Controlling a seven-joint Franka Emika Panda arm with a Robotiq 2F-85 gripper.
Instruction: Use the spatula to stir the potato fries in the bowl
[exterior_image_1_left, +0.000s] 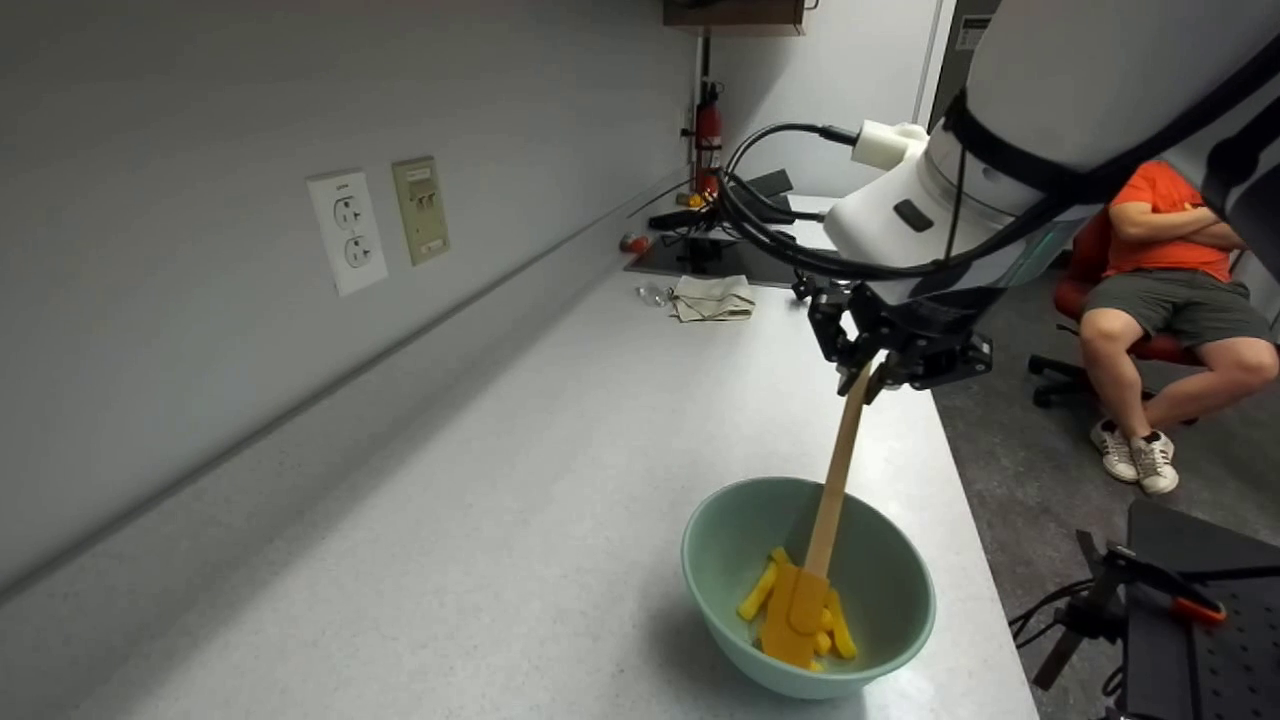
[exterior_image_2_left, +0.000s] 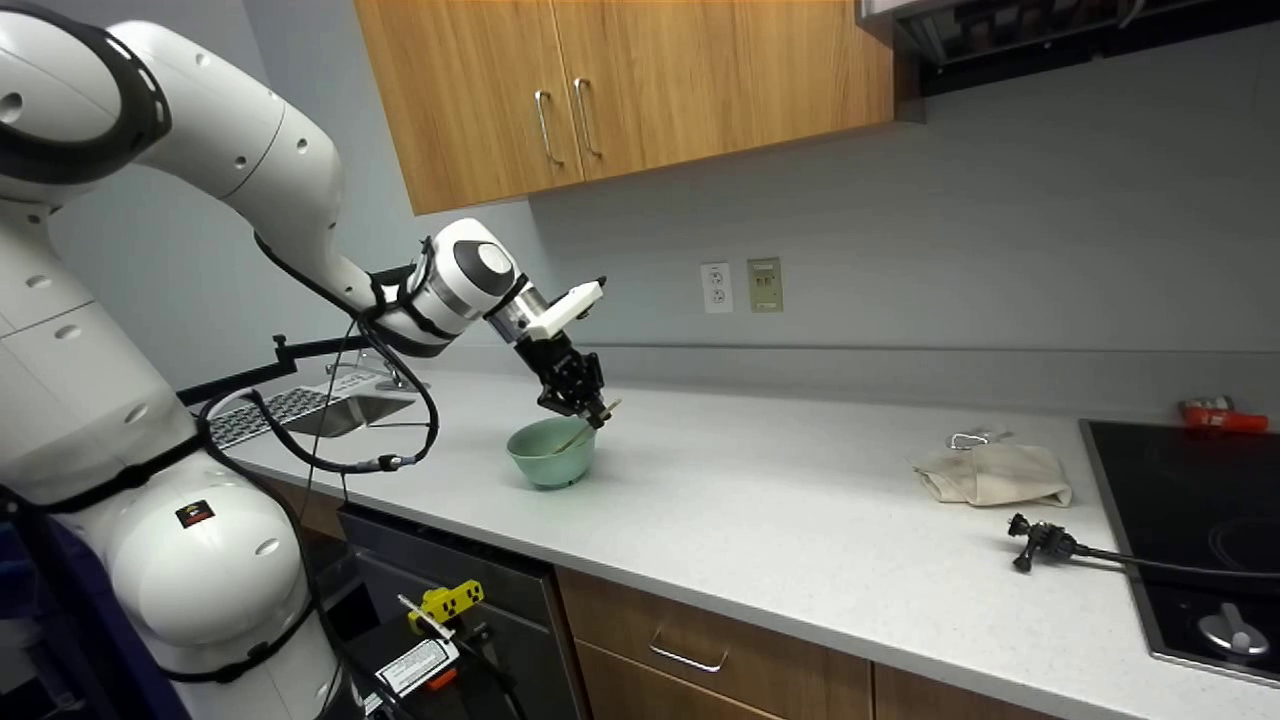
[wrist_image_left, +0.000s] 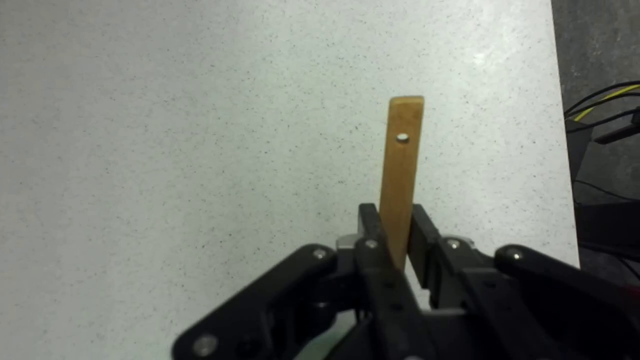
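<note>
Spatula (exterior_image_1_left: 829, 510): tilted, its long axis sloping from the hand (exterior_image_1_left: 861, 385) down into the bowl (exterior_image_1_left: 885, 580).
Hand: clamped on the wooden handle (wrist_image_left: 400, 170) from both sides, toward its upper end; the holed end pokes out past the grip.
Blade (exterior_image_1_left: 793, 615): well below the hand, inside the bowl among the fries (exterior_image_1_left: 758, 592); whether it touches the bottom I can't tell from here.
Fries: on both sides of the blade, some partly hidden by it.
Bowl: upright on the counter (exterior_image_1_left: 560, 480).
Stir: sideways looks right to me; with the grip so high, a slight swing may push the blade against the bowl and shift it.
</note>
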